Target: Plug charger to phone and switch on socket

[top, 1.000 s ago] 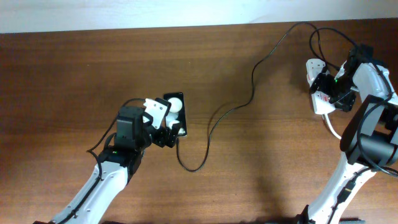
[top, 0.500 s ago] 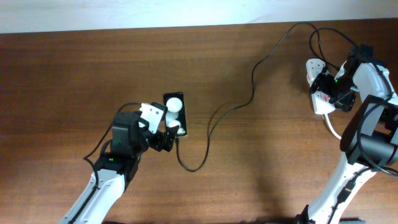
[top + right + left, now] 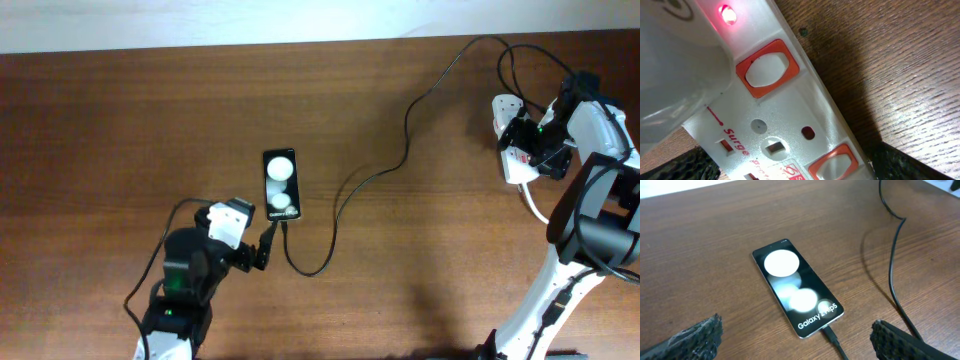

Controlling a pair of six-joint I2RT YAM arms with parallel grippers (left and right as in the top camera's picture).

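Note:
The phone (image 3: 280, 183) lies flat on the table, screen up; in the left wrist view it (image 3: 797, 292) shows two white reflections and white lettering. The charger's black cable (image 3: 345, 190) has its tip (image 3: 829, 334) in the phone's near end and winds right toward the socket (image 3: 503, 108). My left gripper (image 3: 258, 252) is open and empty, just below-left of the phone; its fingers (image 3: 695, 336) are raised above the table, short of the phone's near end. My right gripper (image 3: 523, 152) is open, its fingers straddling the socket (image 3: 790, 115). A red light (image 3: 727, 14) glows on the socket.
White rocker switches in orange frames (image 3: 767, 67) sit on the socket's face. A blurred white body (image 3: 675, 65) covers its upper left. The thick white cord (image 3: 536, 205) runs down from the socket beside the right arm. The cable loops (image 3: 310, 268) to the right of my left gripper.
My left gripper has pulled back down and to the left off the phone, leaving it uncovered with the cable tip in it. The right arm has not moved.

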